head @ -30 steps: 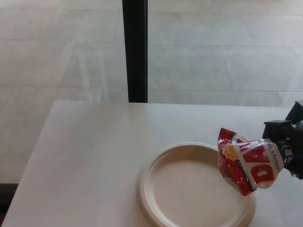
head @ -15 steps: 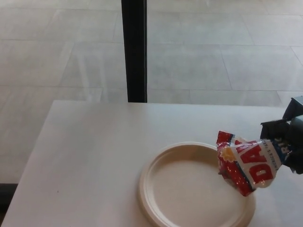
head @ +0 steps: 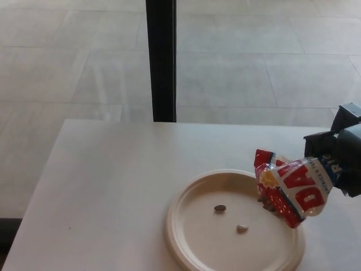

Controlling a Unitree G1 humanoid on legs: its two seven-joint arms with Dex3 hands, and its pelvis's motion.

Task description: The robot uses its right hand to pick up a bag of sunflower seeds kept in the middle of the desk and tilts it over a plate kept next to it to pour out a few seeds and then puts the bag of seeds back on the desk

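The right hand (head: 338, 161), at three o'clock in the head view, grips the bag of sunflower seeds (head: 290, 186) and holds it tipped, mouth down, over the plate's three o'clock rim. Two seeds (head: 220, 208) now lie on the plate (head: 186, 226), which was bare half a second ago, one near its centre and one toward eleven o'clock. Pouring is still going on; righting the bag and returning it to the desk (head: 107, 186) remains.
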